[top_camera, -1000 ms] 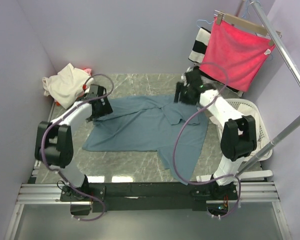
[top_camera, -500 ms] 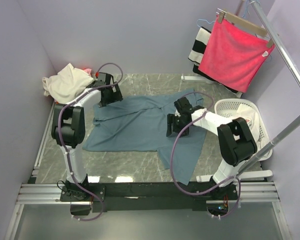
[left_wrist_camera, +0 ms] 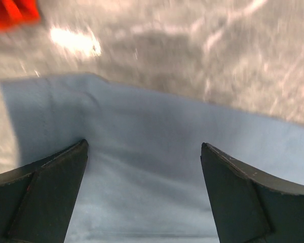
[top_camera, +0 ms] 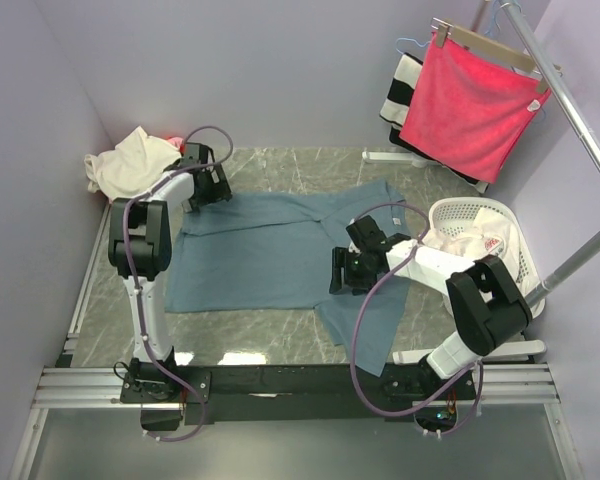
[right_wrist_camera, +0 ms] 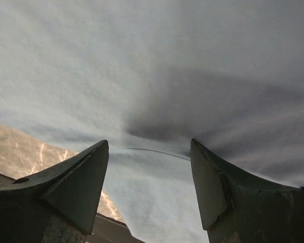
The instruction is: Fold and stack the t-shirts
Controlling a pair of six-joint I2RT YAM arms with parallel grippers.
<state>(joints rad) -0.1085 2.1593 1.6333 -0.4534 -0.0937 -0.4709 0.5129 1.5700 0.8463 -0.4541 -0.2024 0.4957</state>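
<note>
Seen from above, the blue-grey t-shirt (top_camera: 280, 250) lies spread on the counter (top_camera: 280, 335). The left pincer (top_camera: 208, 185) is at its far left corner and the right pincer (top_camera: 342, 272) over its right half. Only the wrist views show both pincers released, fingers wide above the cloth. The left wrist view also catches a red scrap (left_wrist_camera: 12, 12) beyond the shirt's edge.

The left pincer (top_camera: 208, 190) moved to the t-shirt's (top_camera: 250, 255) far corner, right pincer (top_camera: 340, 274) nearer.
</note>
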